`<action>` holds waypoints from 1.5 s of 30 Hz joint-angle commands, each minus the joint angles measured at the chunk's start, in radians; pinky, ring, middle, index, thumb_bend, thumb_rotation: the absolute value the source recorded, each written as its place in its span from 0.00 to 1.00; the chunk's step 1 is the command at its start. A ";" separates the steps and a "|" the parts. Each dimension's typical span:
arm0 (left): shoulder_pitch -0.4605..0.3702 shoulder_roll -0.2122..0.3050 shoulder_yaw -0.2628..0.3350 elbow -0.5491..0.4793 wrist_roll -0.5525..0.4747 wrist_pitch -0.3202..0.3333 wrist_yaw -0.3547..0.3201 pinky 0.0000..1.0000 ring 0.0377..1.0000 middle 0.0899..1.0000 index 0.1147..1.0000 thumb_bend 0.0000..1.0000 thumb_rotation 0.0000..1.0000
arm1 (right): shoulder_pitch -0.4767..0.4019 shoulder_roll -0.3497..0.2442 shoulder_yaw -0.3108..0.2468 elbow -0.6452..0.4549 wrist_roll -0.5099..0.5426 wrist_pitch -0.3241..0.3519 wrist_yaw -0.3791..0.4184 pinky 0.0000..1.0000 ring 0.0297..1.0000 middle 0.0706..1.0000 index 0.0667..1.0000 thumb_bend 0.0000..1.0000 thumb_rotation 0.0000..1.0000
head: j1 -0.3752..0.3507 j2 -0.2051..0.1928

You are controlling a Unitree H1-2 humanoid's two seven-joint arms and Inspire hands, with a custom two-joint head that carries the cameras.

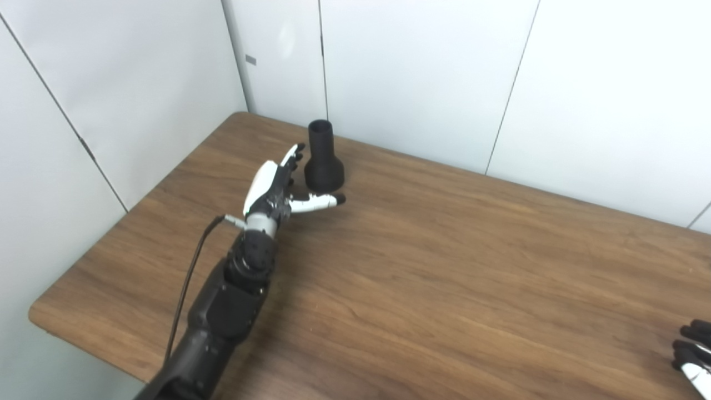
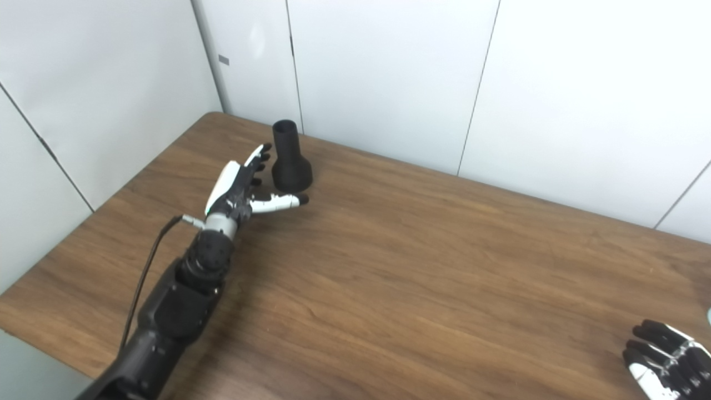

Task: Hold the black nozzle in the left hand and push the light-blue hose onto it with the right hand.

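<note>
We've got a wooden table (image 1: 444,266) with a dark walnut-looking grain and rounded corners, pushed up into the corner against white wall panels (image 1: 422,72). The only thing we see standing right on it is the black nozzle (image 1: 324,158), upright near the far left corner, wide flared base down on the wood and the narrow open end pointing up.

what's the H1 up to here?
The left hand is open beside the black nozzle, which stands upright on the wooden table near its far edge; fingers apart, thumb out in front of its base, not yet gripping. The right hand waits at the table's right edge. No hose clearly in view.
</note>
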 commanded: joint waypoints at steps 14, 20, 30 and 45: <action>-0.092 0.070 -0.048 0.138 -0.005 -0.016 -0.032 0.85 0.90 0.91 0.95 1.00 0.29 | -0.008 -0.024 -0.013 -0.021 0.005 -0.014 -0.001 0.54 0.63 0.64 0.60 0.23 0.04 | -0.007 0.000; -0.117 0.096 -0.091 0.167 0.009 0.019 -0.077 0.80 0.88 0.92 0.95 1.00 0.27 | -0.004 -0.025 -0.011 -0.026 0.008 -0.018 0.004 0.52 0.62 0.64 0.60 0.25 0.08 | -0.013 0.004; -0.159 0.103 -0.150 0.282 0.043 0.020 -0.077 0.76 0.86 0.91 0.92 1.00 0.18 | 0.004 -0.023 -0.010 -0.043 -0.003 0.004 -0.007 0.51 0.61 0.62 0.59 0.28 0.16 | -0.022 0.004; -0.202 0.131 -0.257 0.418 0.155 -0.003 -0.034 0.76 0.85 0.86 0.88 1.00 0.14 | 0.014 -0.030 -0.015 -0.050 0.001 0.012 -0.001 0.53 0.62 0.63 0.60 0.28 0.13 | -0.029 0.010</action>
